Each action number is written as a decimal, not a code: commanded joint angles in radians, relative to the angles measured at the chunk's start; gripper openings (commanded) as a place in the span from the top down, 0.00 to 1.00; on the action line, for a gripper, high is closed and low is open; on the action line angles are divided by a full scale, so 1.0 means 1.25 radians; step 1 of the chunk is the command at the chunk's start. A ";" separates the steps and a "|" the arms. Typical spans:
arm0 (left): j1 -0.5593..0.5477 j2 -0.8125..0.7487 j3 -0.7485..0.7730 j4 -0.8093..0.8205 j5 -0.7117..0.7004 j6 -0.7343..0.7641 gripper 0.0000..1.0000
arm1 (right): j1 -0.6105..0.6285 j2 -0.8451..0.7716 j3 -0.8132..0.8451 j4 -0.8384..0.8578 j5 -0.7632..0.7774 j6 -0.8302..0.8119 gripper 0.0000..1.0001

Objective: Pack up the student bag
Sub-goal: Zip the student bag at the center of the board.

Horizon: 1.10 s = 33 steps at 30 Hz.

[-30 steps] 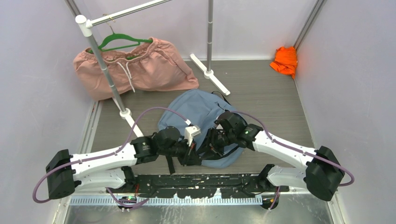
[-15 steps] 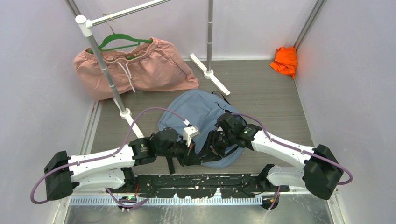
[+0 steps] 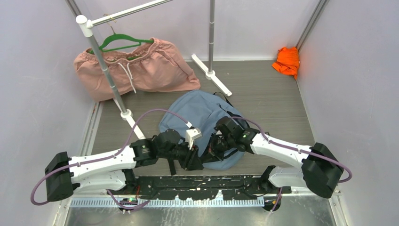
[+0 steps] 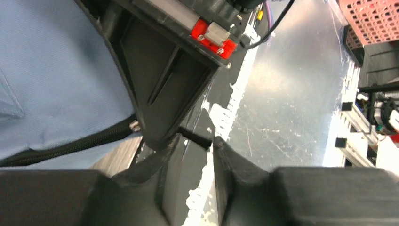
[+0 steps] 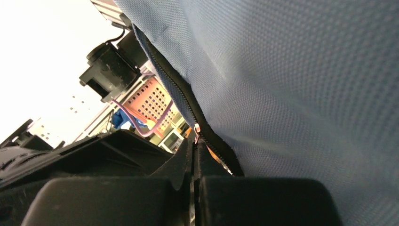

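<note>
The dusty-blue student bag (image 3: pixel 200 113) lies on the floor in the middle, and both grippers meet at its near edge. My right gripper (image 3: pixel 215 145) is shut on the small zipper pull (image 5: pixel 195 129) of the black zipper (image 5: pixel 179 89), which runs along the blue fabric (image 5: pixel 291 70). My left gripper (image 3: pixel 194 159) is opening at a black strap (image 4: pixel 195 137) at the bag's lower edge. Blue fabric (image 4: pixel 51 70) and zipper trim (image 4: pixel 70 147) lie to its left. What is inside the bag is hidden.
A pink drawstring garment (image 3: pixel 141 70) on a green hanger hangs from a white rack (image 3: pixel 106 70) at the back left. The rack's second foot (image 3: pixel 212 75) stands behind the bag. An orange cloth (image 3: pixel 287 61) lies in the back right corner. Walls close both sides.
My right gripper has closed on the zipper pull at the bag's edge. The left gripper has begun to open but has barely moved.
</note>
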 commanded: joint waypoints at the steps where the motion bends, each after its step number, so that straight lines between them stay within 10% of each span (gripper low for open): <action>1: 0.010 -0.001 0.067 -0.016 -0.083 0.002 0.41 | 0.029 -0.017 0.020 0.038 -0.105 -0.003 0.99; 4: 0.010 -0.066 0.080 -0.095 -0.116 -0.050 0.04 | 0.024 -0.026 0.057 -0.097 -0.044 -0.097 0.99; 6: 0.013 -0.122 0.080 -0.169 -0.153 -0.074 0.00 | 0.019 -0.034 0.076 -0.166 -0.010 -0.150 0.99; 10: 0.064 -0.191 0.076 -0.294 -0.233 -0.180 0.05 | 0.016 -0.050 0.097 -0.269 0.073 -0.236 0.99; 18: 0.148 -0.063 0.018 -0.180 0.007 -0.506 0.19 | 0.016 -0.056 0.078 -0.268 0.129 -0.264 0.99; 33: 0.145 0.143 0.020 -0.058 0.017 -0.694 0.25 | 0.018 0.007 0.090 -0.175 0.178 -0.274 0.99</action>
